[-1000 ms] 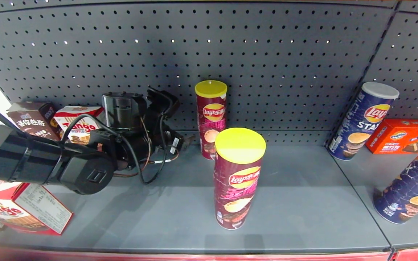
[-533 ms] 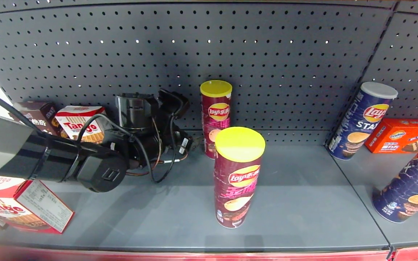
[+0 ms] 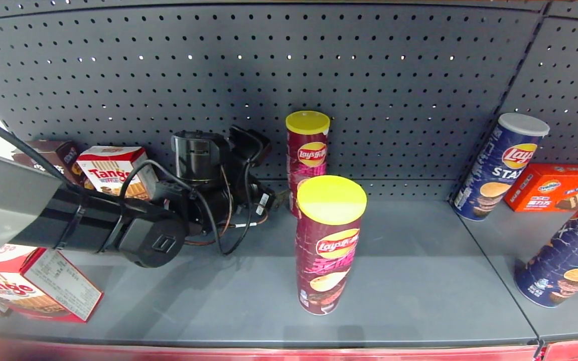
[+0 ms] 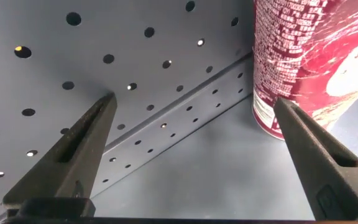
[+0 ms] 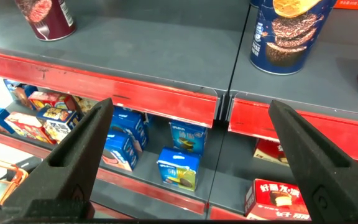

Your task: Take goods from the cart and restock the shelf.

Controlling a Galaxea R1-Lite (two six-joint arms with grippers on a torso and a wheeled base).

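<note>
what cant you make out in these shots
- Head view: the back can's lower part is hidden by the front can.
- Head view: the brown box sits partly behind the left arm.
- Head view: the near blue can's top is cut off by the right edge.
- Left wrist view: whether the open left end effector touches the back can cannot be told.

Left arm [image 3: 93, 225]: black tube, round joint cap with square recess. Black cables, copper wires, white tag at wrist beside the rear chip can [image 3: 307, 145]. Left gripper [image 4: 194, 99], right gripper [image 5: 191, 104]: dark tapered slotted fingers.
</note>
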